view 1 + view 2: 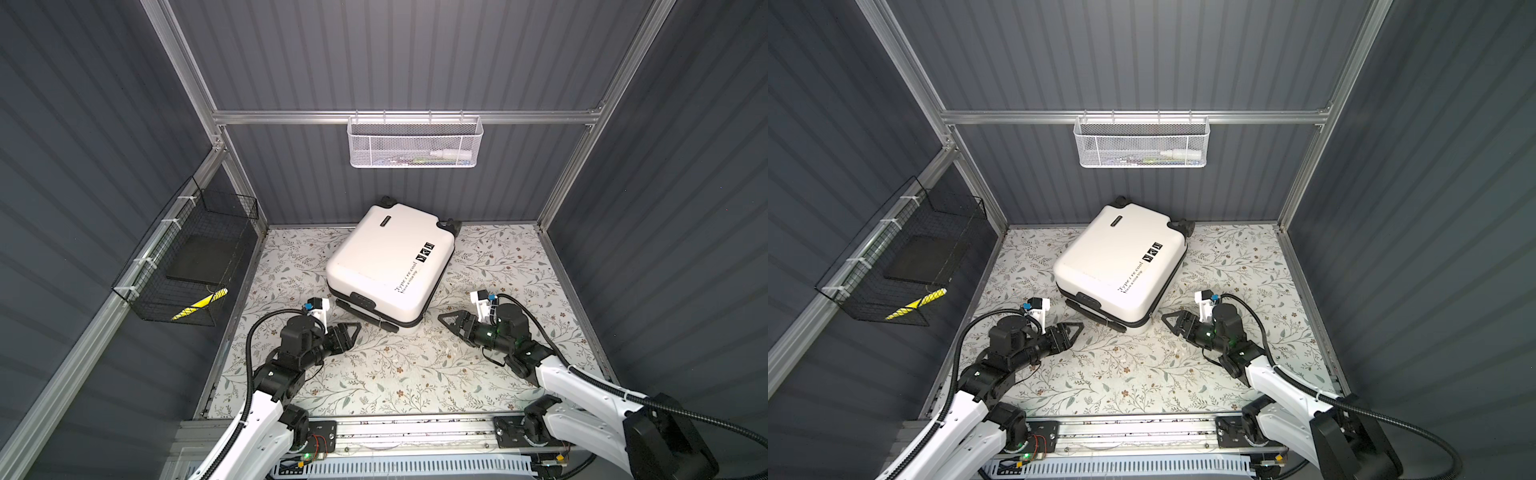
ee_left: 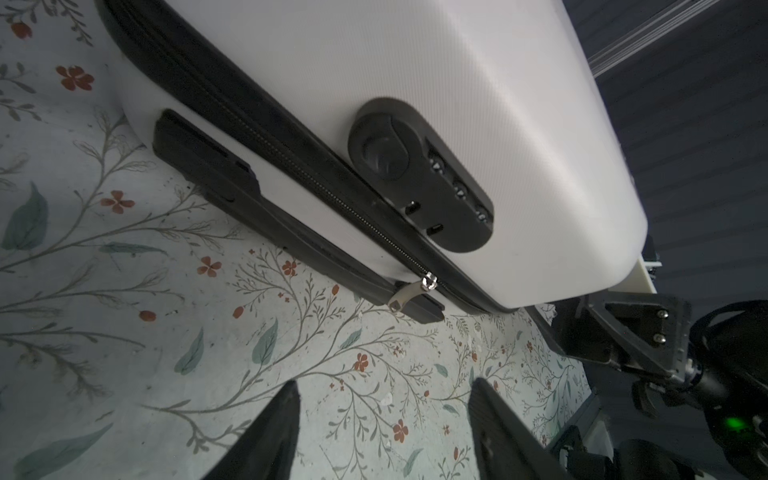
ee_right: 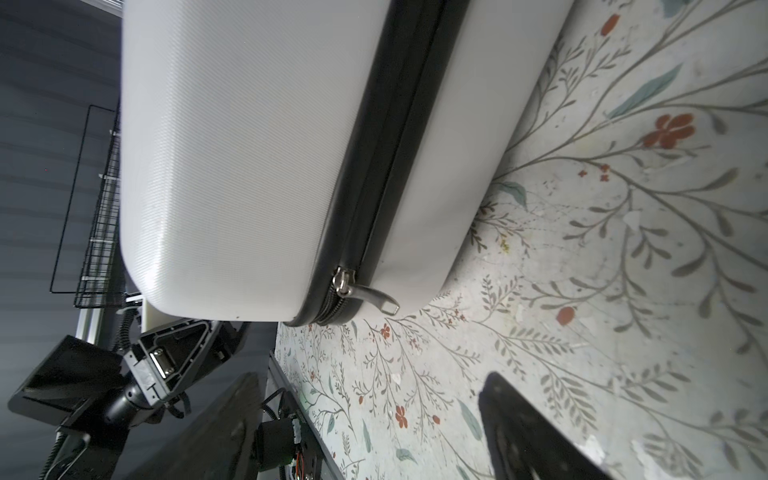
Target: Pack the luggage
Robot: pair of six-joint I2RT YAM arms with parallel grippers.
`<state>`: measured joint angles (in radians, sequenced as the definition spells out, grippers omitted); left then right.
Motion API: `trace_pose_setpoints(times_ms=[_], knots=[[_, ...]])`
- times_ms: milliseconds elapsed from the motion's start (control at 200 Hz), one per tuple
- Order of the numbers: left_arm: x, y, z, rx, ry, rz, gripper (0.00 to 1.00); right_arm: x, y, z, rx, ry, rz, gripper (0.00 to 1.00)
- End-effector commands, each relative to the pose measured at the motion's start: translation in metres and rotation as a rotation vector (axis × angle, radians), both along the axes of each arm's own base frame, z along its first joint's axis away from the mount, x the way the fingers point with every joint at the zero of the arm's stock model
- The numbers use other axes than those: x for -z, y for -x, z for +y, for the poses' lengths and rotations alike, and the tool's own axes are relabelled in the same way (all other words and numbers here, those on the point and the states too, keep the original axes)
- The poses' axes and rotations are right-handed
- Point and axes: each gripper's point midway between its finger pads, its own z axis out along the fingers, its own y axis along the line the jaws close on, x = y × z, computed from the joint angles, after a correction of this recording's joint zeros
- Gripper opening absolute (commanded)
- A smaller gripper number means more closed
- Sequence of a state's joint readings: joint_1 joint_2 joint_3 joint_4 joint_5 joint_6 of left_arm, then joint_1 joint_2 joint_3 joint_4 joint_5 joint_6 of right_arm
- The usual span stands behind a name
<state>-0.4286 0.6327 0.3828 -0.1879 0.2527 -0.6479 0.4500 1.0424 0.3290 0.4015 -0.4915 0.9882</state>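
Note:
The luggage (image 1: 386, 262) (image 1: 1117, 266), a white hard-shell suitcase, lies flat and zipped shut at the back middle of the floral table. Its black handle (image 2: 249, 199) and combination lock (image 2: 419, 174) face the arms. My left gripper (image 1: 355, 328) (image 1: 1079, 326) (image 2: 385, 382) hovers low by the front left corner, open and holding nothing. A metal zipper pull (image 2: 409, 295) hangs a short way ahead of it. My right gripper (image 1: 442, 318) (image 1: 1165, 318) (image 3: 372, 376) sits off the front right corner, open and empty, with a second zipper pull (image 3: 370, 295) ahead of it.
A white mesh basket (image 1: 415, 143) hangs on the back wall and holds a small bottle among other items. A black wire basket (image 1: 187, 262) on the left wall contains a dark flat pad and a yellow-and-black object (image 1: 199, 305). Corrugated walls enclose the table on three sides.

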Motion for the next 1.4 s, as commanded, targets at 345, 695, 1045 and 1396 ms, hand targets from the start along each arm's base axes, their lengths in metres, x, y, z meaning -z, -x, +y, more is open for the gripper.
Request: trace_pose_setpoints(times_ms=[345, 695, 1045, 1396], knots=[[0.011, -0.001, -0.060, 0.112, -0.249, -0.278, 0.55, -0.078, -0.035, 0.002, 0.079, -0.177, -0.041, 0.88], [0.028, -0.012, -0.069, 0.081, -0.259, -0.320, 0.40, -0.099, -0.050, 0.003, 0.097, -0.177, -0.038, 0.88], [0.026, -0.010, -0.070, 0.104, -0.267, -0.354, 0.30, -0.107, -0.057, 0.006, 0.092, -0.183, -0.047, 0.89], [0.033, -0.017, -0.076, 0.109, -0.291, -0.354, 0.24, -0.094, -0.065, 0.012, 0.083, -0.168, -0.010, 0.89]])
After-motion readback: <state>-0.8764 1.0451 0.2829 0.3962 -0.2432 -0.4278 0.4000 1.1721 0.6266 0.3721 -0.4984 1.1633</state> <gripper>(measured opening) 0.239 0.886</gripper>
